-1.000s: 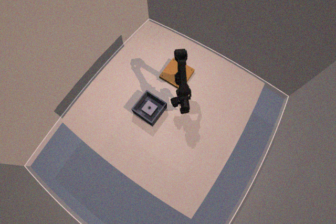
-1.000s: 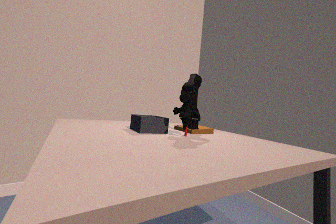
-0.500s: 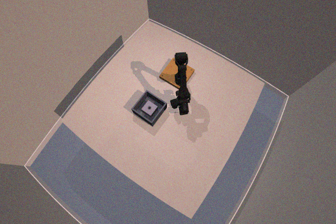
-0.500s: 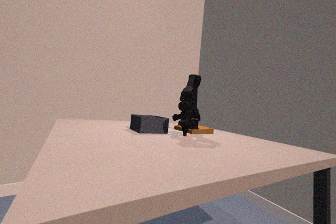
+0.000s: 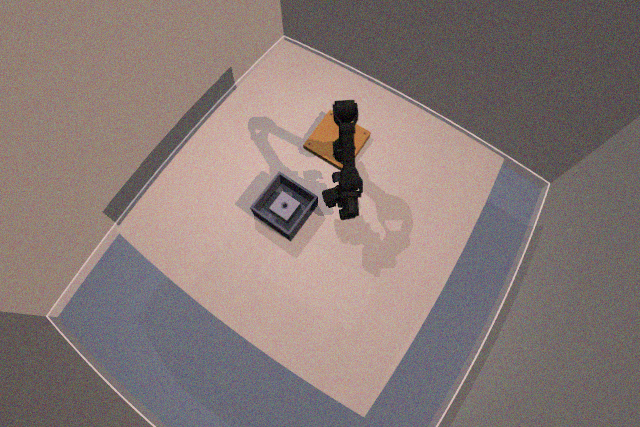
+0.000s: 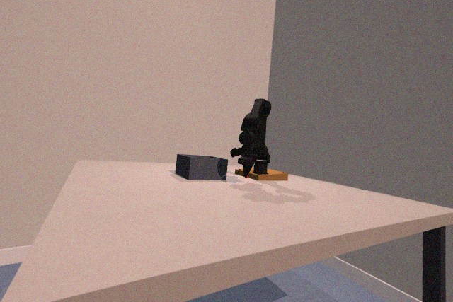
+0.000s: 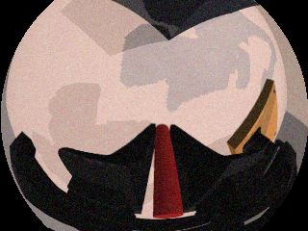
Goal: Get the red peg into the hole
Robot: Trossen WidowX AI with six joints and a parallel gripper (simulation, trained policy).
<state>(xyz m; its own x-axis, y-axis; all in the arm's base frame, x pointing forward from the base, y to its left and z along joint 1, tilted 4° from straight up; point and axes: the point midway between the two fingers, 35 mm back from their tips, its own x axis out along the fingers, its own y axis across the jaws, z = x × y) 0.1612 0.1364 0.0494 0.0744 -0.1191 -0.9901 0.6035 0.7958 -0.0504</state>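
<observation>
The red peg (image 7: 167, 178) stands between the two black fingertips in the wrist view; only a bit of its red (image 6: 247, 176) shows under the fingers in the exterior view. My gripper (image 7: 164, 144) (image 6: 246, 174) is shut on the peg, low at the table top, pointing down. The top view shows the arm from above, with the peg hidden under the hand. The open dark grey box (image 5: 303, 220) (image 6: 207, 168) stands beside the gripper, to its left in the top and exterior views. Inside it lies a pale plate (image 5: 294, 208) with a small dark hole in its middle.
The orange base board (image 5: 321, 140) (image 6: 274, 175) (image 7: 268, 117) lies under the arm's base, behind the hand. The box's raised walls stand close to the hand. The pale table (image 5: 268, 277) (image 6: 146, 225) carries shadows of the arm.
</observation>
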